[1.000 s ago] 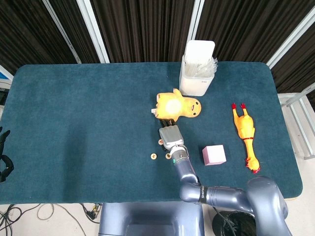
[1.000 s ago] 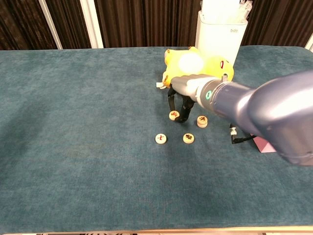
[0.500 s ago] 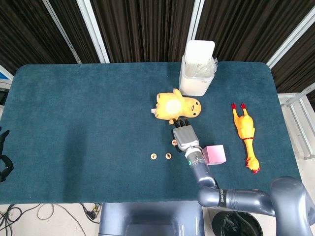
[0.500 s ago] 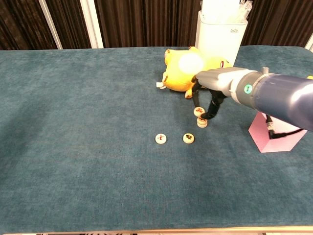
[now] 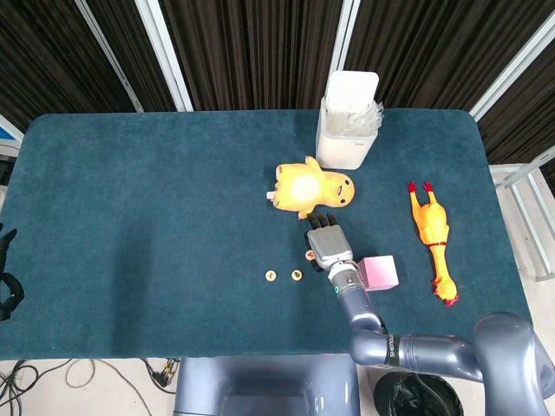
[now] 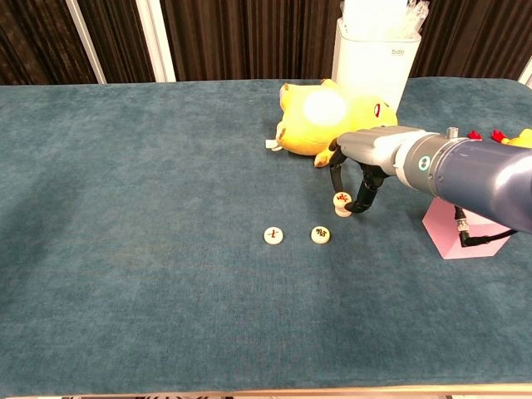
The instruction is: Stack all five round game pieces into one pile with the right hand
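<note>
Two loose round game pieces [image 6: 274, 235] [image 6: 322, 234] are seen side by side on the desk [image 6: 125, 249]. Just beyond, a small pile of pieces [image 6: 341, 202] is under the right hand [image 6: 356, 170], fingers pointed down around it. Behind, a yellow plush toy [image 6: 320, 116] and a white container [image 6: 371, 62] are seen.

Blue cloth-covered table [image 5: 130, 199] carries everything. White rectangular container [image 5: 349, 120] at the back, yellow plush toy [image 5: 312, 188] just in front of it. Right hand [image 6: 359, 179] in front of the plush, over the small stack of round wooden game pieces [image 6: 341, 203]. Two single round game pieces [image 6: 274, 236] [image 6: 321, 235] lie left-front of the stack. Pink cube [image 5: 378, 272] right of the hand, yellow rubber chicken [image 5: 432, 234] further right.
</note>
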Robot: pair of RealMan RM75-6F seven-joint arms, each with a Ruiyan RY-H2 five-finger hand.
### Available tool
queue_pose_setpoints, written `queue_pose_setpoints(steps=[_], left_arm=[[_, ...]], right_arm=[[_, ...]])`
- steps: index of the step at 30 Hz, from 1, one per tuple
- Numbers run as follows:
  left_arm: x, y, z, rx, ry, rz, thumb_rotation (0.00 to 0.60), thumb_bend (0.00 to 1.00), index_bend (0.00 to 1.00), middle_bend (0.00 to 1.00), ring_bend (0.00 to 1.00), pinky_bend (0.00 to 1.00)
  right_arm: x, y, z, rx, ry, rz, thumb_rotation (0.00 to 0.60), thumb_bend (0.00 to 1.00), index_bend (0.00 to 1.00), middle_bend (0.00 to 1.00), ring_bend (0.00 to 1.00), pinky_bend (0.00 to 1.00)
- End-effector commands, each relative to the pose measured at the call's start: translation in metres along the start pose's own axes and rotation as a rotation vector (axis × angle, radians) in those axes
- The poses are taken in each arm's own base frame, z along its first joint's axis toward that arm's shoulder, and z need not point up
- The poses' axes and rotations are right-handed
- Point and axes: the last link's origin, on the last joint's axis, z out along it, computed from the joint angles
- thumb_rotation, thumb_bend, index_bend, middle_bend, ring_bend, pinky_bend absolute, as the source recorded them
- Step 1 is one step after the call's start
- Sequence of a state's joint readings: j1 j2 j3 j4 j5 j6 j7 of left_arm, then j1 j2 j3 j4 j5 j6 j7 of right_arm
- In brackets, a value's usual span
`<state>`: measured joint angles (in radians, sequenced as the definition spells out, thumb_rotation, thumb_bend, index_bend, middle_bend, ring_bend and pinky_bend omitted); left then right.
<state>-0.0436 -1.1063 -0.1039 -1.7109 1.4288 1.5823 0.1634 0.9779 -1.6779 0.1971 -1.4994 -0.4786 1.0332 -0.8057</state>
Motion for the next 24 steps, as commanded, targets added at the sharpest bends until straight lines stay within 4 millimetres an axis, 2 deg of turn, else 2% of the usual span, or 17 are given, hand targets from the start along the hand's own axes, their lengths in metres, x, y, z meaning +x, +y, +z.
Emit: queue_pose_setpoints(steps=[1,24], left_arm=[[0.0001,0.0000,0.0000,0.000,0.000,-0.001,0.600,0.82,0.11,0.00,0.00,0.02],[-0.0001,0.0002,0.0002,0.001,0.001,0.000,0.600,0.82,0.12,0.00,0.00,0.02]], right_arm=[[-0.0003,0.0005,0.0013,-0.004,-0.002,0.000,0.600,0.40,0.53,0.00,0.00,0.00],[-0.0001,0.0036,0.0039,-0.010,-0.014,0.008,0.600,0.40,0.53,0.00,0.00,0.00]])
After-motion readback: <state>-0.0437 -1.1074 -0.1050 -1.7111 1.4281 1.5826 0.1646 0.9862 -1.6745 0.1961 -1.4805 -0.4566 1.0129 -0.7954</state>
